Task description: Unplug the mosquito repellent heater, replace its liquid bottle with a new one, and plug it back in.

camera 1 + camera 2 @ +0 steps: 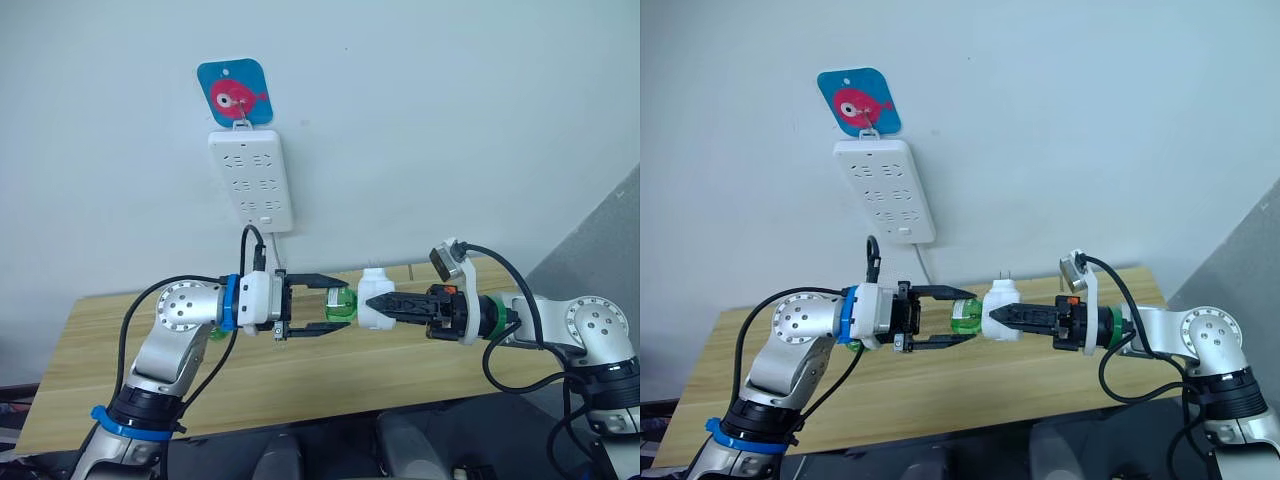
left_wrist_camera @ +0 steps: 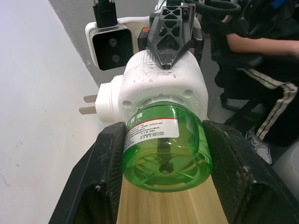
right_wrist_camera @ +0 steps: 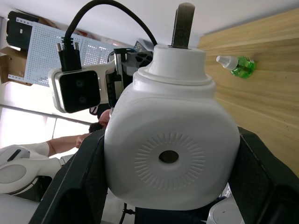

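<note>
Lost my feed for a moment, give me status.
Right tool shut on heater, unplugged. Left tool around green bottle, in heater. Second bottle standing on table. Nothing in the way.

White power strip (image 1: 251, 180) hangs on wall under blue fish tag (image 1: 236, 95); wooden table (image 1: 100, 350) below; seated person (image 2: 261, 70) beside it
</note>
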